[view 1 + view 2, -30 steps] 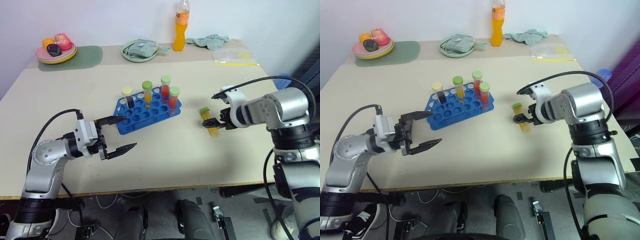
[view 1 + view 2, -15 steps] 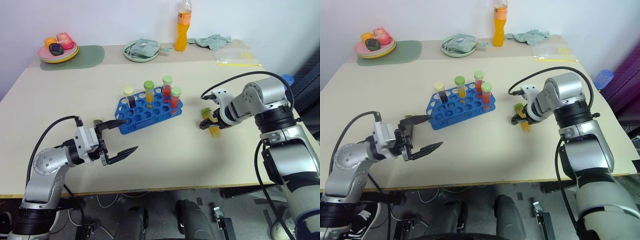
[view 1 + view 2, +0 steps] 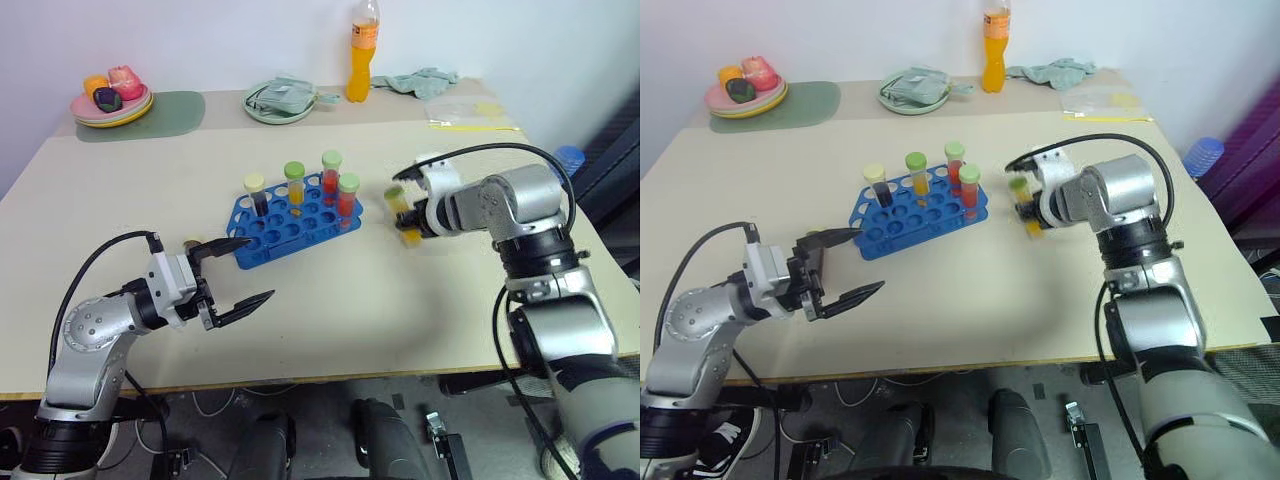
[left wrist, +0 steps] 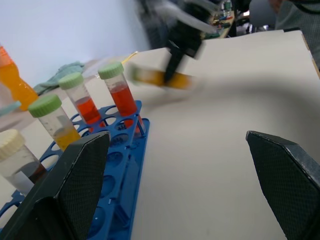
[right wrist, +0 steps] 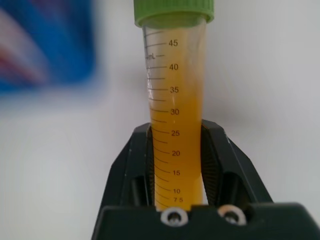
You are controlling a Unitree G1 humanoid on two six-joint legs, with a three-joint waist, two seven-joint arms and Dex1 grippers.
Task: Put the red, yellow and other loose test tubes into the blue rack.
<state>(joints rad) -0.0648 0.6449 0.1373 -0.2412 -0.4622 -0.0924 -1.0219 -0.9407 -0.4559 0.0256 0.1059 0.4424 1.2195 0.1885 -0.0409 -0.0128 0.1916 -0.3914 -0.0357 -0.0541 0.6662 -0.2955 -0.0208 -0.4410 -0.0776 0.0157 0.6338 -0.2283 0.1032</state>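
The blue rack (image 3: 300,222) lies mid-table with several capped tubes standing in its far holes: one dark, one yellow, two red. My right gripper (image 3: 412,220) is shut on a yellow test tube (image 3: 398,200) with a green cap and holds it above the table, just right of the rack. The right wrist view shows the tube (image 5: 176,100) clamped low on its body between both pads, its cap pointing away from the wrist. My left gripper (image 3: 245,272) hangs open and empty near the rack's front left corner. One of its fingers (image 4: 75,190) partly hides the rack (image 4: 125,165) in the left wrist view.
Along the far edge stand an orange bottle (image 3: 362,50), a green plate with a cloth (image 3: 283,100), a crumpled cloth (image 3: 420,80) and a plastic bag (image 3: 465,112). A plate of toy food (image 3: 112,100) sits on a green mat (image 3: 165,112) at far left.
My right gripper has shut on the yellow tube that lay on the table, lifted it and carried it left toward the rack. The left arm has stayed put.
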